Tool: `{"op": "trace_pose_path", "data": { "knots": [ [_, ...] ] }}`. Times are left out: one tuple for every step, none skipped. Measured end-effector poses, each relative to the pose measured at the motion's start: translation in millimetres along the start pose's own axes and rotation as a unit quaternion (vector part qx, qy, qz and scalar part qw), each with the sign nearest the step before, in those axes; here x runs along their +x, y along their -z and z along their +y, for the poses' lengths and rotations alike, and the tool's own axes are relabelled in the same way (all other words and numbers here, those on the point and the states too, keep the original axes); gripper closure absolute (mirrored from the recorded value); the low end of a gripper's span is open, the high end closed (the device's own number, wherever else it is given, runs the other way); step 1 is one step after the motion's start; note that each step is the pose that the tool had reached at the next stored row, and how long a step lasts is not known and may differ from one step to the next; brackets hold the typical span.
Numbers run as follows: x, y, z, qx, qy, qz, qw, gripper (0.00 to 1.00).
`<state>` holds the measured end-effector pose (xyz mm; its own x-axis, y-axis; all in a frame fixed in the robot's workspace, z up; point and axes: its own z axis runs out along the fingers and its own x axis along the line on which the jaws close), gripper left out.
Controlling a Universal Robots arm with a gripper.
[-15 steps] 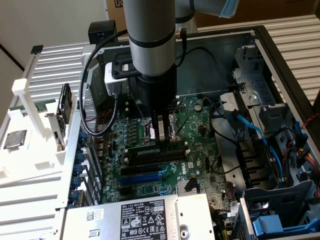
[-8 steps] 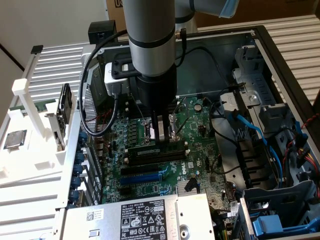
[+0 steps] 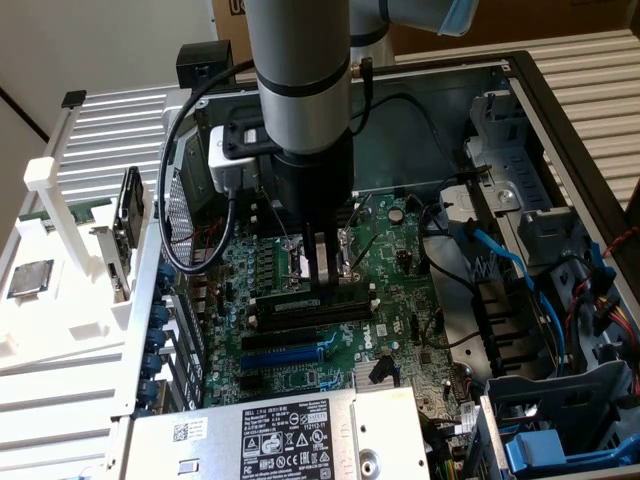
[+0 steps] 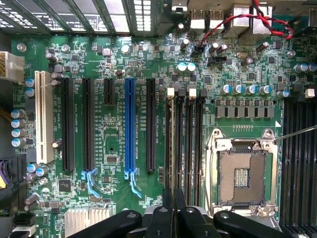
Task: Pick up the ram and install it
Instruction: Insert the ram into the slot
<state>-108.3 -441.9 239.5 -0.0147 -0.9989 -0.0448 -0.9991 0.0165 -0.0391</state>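
Open PC case (image 3: 556, 128), one motherboard (image 4: 116, 134) inside, one gripper (image 3: 322, 278) clamped on the one ram (image 3: 285, 306), ram held on edge at four black memory slots (image 4: 184, 144), one bare CPU socket (image 4: 242, 176) beside.

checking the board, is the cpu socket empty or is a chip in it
Empty: the cpu socket shows its bare contact field inside the metal frame, with no chip seated.

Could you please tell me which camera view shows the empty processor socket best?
The wrist view: the processor socket faces the camera squarely and is nearly whole, with its contact field plain to see. In the exterior view the claw stands in front of it, so just bits of its metal frame show beside the claw.
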Motion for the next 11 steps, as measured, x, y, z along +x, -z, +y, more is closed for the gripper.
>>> {"op": "trace_pose_path", "data": {
  "knots": [
    [0.0,0.0,0.0,0.0,0.0,0.0,1.0,0.88],
    [0.0,0.0,0.0,-0.0001,0.0,0.0001,1.0,0.88],
    [0.0,-0.3,0.0,0.0,0.0,0.0,1.0,0.88],
    [0.0,-0.4,0.0,0.0,0.0,0.0,1.0,0.88],
    [0.1,-0.4,0.0,0.0,0.0,0.0001,1.0,0.88],
    [0.0,-0.5,0.0,0.0,0.0,0.0,1.0,0.88],
    [0.0,-0.5,0.0,0.0,0.0,0.0,1.0,0.88],
    [0.0,-0.6,-0.1,0.0002,0.0,0.0,1.0,0.88],
    [0.0,-0.6,0.0,0.0002,0.0,0.0,1.0,0.88],
    [0.0,-0.7,0.0,0.0002,-0.001,0.0,1.0,0.88],
    [0.1,-0.7,0.0,0.0002,-0.001,0.0,1.0,0.88]
  ]
}}
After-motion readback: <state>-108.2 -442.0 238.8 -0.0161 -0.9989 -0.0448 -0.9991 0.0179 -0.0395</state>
